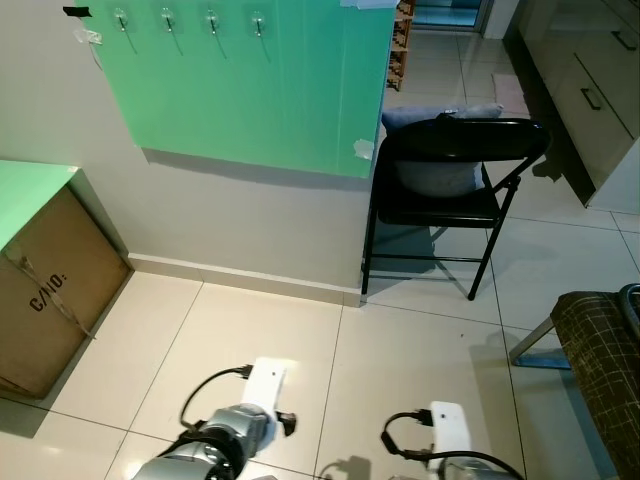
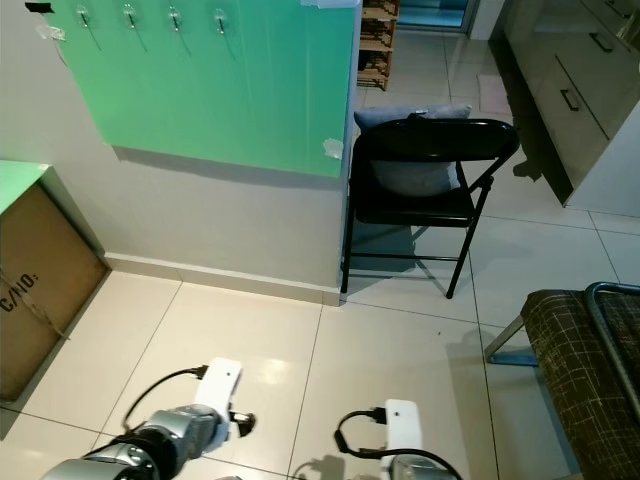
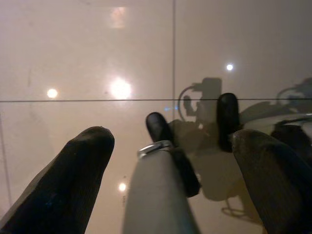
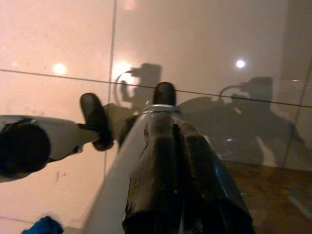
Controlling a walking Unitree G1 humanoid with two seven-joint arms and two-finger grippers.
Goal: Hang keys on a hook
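You are facing a wall with a green panel (image 1: 260,90) that carries a row of hooks (image 1: 190,22) along its top, a black chair (image 1: 450,190) to its right and a cardboard box (image 1: 45,290) at lower left. Both arms hang low over the tiled floor (image 1: 300,350): your left tool (image 3: 170,161) has its fingers (image 3: 73,185) spread wide apart, your right tool (image 4: 183,170) has its fingers pressed together (nothing visibly between them). The hooks sit high, well apart from both tools.
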